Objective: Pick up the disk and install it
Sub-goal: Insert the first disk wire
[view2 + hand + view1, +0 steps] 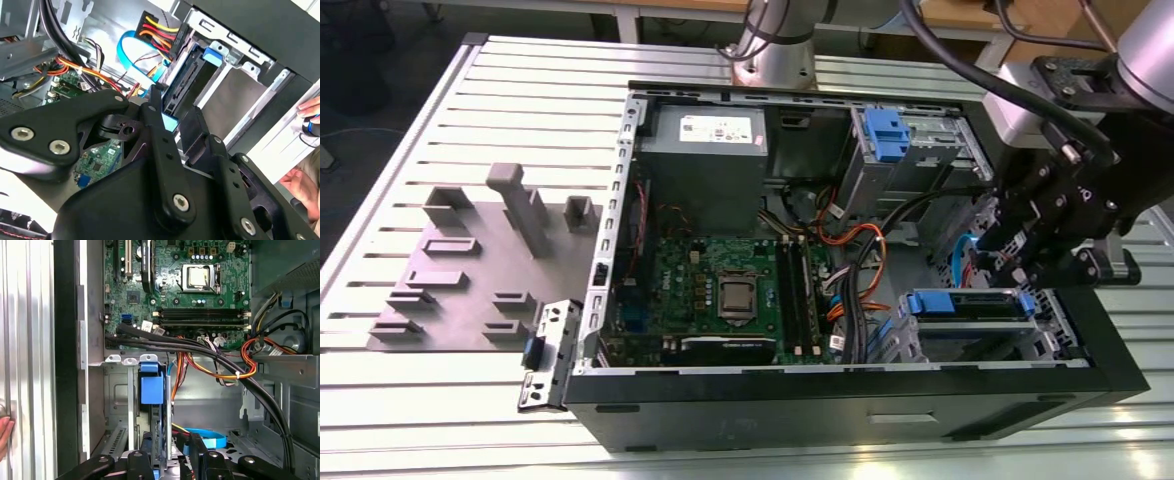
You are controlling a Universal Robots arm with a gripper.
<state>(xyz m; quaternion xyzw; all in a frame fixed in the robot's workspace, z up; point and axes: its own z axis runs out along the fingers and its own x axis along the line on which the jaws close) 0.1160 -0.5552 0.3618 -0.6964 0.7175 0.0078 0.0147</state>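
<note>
The disk [974, 303] stands on edge in the lower drive bay of the open computer case [854, 385], its blue bracket on top. My gripper [1017, 272] hangs over the disk's end nearest the exterior view's right. In the first wrist view the disk [161, 427] runs edge-on away from my gripper [171, 447], with one black finger on each side and a small gap on one side. The blue bracket tab [151, 387] is at its far end. In the second wrist view the disk [182, 75] reaches between the fingers of my gripper [175, 112]. The gripper looks open.
A grey power-supply box [707, 150] and a blue latch [886, 135] sit at the case's far side, the motherboard [720, 290] in the middle. Cable bundles [215, 357] cross above the bay. A grey fixture [467, 260] lies on the exterior view's left. A person's hand [306, 115] is near the case.
</note>
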